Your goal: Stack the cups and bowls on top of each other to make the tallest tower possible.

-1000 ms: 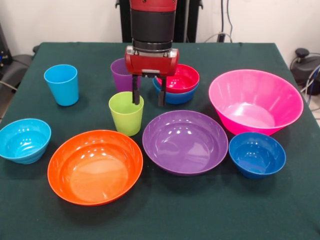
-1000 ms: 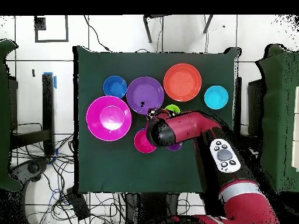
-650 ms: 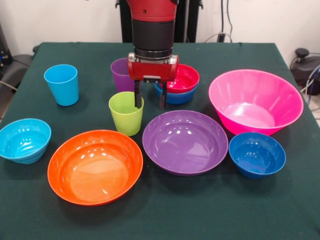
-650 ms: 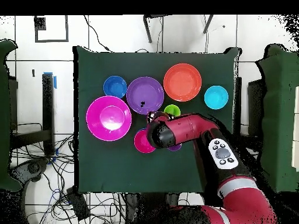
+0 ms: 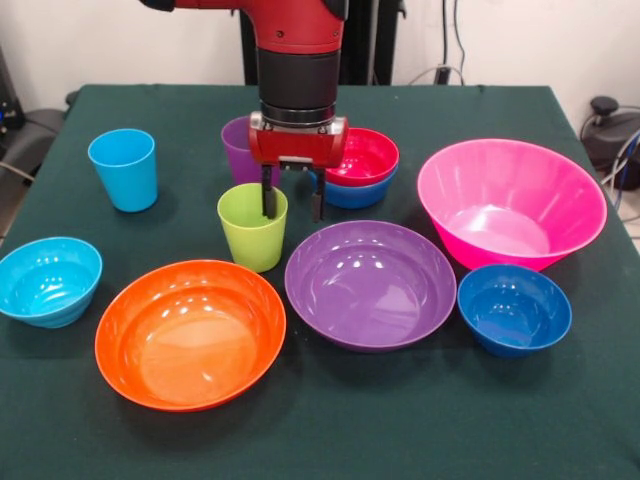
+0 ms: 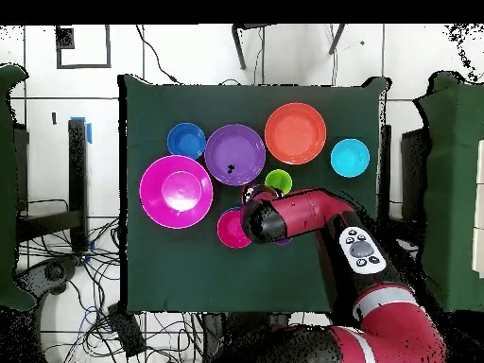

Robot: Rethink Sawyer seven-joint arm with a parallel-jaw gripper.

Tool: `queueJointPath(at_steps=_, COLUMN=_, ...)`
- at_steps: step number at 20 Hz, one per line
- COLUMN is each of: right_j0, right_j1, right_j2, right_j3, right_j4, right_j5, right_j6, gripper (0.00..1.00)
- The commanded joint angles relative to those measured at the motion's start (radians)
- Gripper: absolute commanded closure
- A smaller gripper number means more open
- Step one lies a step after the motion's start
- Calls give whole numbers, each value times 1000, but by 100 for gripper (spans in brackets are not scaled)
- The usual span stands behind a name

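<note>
1. Far left of the lime green cup sits the cyan bowl, and behind that the light blue cup, both well apart from the action.
2. The orange bowl lies just in front of the lime green cup, touching nothing.
3. Here's the gripper, fingers apart, one finger dipping inside the lime green cup's rim, the other outside it on the right!
4. The arm comes down, wrist slightly tilted, partly hiding the purple cup behind the lime green cup.
5. Risk, as I judge it: a shallow pinch on that smooth tapered wall could let the cup slip or tip toward the purple bowl.
6. Right of the cup and behind it: red bowl nested in the blue bowl, the stack's base.
7. Further right, the pink bowl and dark blue bowl wait on the bench.
</note>
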Motion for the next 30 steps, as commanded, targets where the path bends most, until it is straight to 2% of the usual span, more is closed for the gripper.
queueJointPath(at_steps=1, right_j0=4, right_j1=11, right_j2=19, right_j3=-63, right_j4=-8, right_j5=-8, right_j6=7, gripper=0)
queueJointPath(at_steps=18, right_j0=15, right_j1=91, right_j2=-11, right_j3=-139, right_j4=-28, right_j5=-51, right_j6=16, gripper=0)
queueJointPath(at_steps=30, right_j0=45, right_j1=107, right_j2=-47, right_j3=-146, right_j4=-21, right_j5=-82, right_j6=45, gripper=0)
